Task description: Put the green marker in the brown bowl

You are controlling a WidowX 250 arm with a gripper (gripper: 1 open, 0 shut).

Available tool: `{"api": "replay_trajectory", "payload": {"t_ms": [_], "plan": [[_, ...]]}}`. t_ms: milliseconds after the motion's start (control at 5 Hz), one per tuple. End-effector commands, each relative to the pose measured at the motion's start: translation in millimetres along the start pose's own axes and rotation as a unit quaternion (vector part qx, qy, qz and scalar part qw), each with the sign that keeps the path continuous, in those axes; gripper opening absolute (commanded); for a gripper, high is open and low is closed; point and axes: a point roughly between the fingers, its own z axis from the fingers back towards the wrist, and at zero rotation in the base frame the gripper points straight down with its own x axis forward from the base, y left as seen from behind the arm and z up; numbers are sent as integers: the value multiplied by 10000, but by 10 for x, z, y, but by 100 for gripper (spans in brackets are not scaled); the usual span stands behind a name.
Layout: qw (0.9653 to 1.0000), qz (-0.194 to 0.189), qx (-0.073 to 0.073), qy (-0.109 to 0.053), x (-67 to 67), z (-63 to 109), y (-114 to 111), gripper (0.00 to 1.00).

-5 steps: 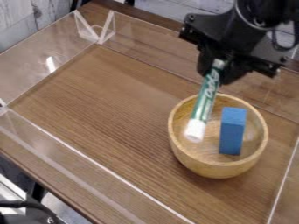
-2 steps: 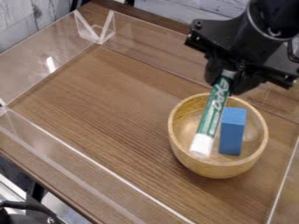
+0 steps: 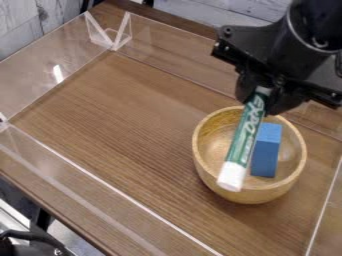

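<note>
The brown bowl [image 3: 214,128] sits at the right of the wooden table. Inside it a blue block [image 3: 269,150] stands against the right side. My black gripper [image 3: 261,97] hangs over the bowl's far rim, shut on the upper end of the green marker [image 3: 243,135]. The marker slants down and toward the camera across the bowl, and its white lower end lies near the bowl's front-left rim. Whether that end touches the wood I cannot tell.
Low clear plastic walls [image 3: 54,72] fence the wooden table [image 3: 120,115] on all sides. A clear folded stand [image 3: 107,30] sits at the back left corner. The table's right edge runs close to the right of the bowl.
My gripper has shifted a little to the right and down with the marker in it. The marker's lower end has slid from the bowl's left side toward its front rim.
</note>
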Motion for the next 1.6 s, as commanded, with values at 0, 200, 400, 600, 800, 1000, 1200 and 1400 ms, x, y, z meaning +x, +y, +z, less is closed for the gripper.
{"api": "replay_trajectory", "payload": {"t_ms": [0,200,400,600,800,1000,1200,1400], "plan": [[9996,141,-156,-187,25,166,5,0],[9993,160,-142,-303,1,196,-8,0],[9989,189,-123,-413,-34,237,-7,0],[9981,218,-112,-560,-59,281,7,0],[9975,236,-81,-664,-91,315,0,0],[9969,229,-30,-759,-123,327,-16,0],[9962,202,22,-852,-153,287,-40,0],[9957,204,83,-899,-181,200,-73,0]]}}
